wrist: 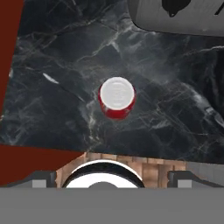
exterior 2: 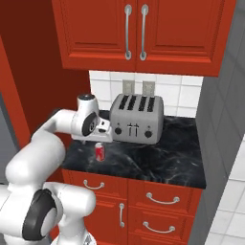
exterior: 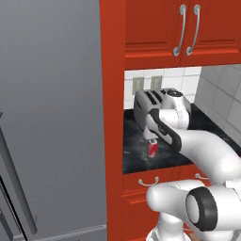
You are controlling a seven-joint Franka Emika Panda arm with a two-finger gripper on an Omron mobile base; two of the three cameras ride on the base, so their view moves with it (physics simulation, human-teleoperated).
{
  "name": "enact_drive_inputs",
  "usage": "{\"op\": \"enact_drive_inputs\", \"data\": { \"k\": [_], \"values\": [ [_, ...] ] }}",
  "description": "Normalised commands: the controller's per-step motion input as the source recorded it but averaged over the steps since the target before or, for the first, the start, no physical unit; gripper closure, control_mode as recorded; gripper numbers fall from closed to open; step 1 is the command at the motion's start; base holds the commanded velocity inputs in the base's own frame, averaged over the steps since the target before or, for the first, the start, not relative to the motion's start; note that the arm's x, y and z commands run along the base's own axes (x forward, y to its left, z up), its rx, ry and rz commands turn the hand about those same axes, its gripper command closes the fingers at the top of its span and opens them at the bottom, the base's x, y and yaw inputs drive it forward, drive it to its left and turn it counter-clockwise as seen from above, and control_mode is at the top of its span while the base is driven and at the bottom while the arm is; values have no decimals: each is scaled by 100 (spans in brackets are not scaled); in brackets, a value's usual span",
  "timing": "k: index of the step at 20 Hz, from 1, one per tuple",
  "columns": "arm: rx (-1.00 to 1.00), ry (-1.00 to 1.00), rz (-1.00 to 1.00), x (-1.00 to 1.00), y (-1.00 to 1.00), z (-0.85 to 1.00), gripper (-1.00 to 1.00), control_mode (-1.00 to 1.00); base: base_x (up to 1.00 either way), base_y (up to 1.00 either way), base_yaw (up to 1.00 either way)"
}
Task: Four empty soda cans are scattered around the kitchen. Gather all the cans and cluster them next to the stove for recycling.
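Can: a red soda can [wrist: 116, 98] stands upright on the black worktop [exterior 2: 167, 158], near its front edge, before the toaster [exterior 2: 136, 118].
Jaws: spread wide, empty, hovering above the can.

One small red cylindrical soda can [wrist: 117, 98] with a silver top stands on the black marbled countertop [exterior 2: 162, 158]. One silver-grey metal toaster [exterior 2: 137, 119] sits on that countertop, with four slots in its top. On the white tiled wall behind it are two pale outlet plates [exterior 2: 128, 86]. Above are two red upper cabinet doors [exterior 2: 182, 33], carrying two curved silver handles [exterior 2: 128, 32]. Below the counter, three red drawer fronts [exterior 2: 165, 196] show. One large grey refrigerator [exterior: 52, 117] stands at the left.
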Motion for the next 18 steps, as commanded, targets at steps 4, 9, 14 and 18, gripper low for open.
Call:
{"op": "enact_drive_inputs", "data": {
  "k": [4,9,14,18],
  "values": [
    [0,0,0,31,0,-30,-100,-100,0,0,0],
    [0,0,0,32,0,-26,-100,-100,0,0,0],
    [0,0,0,31,0,-19,-100,-100,0,0,0],
    [0,0,0,29,0,-18,-100,-100,0,0,0]
  ]
}}
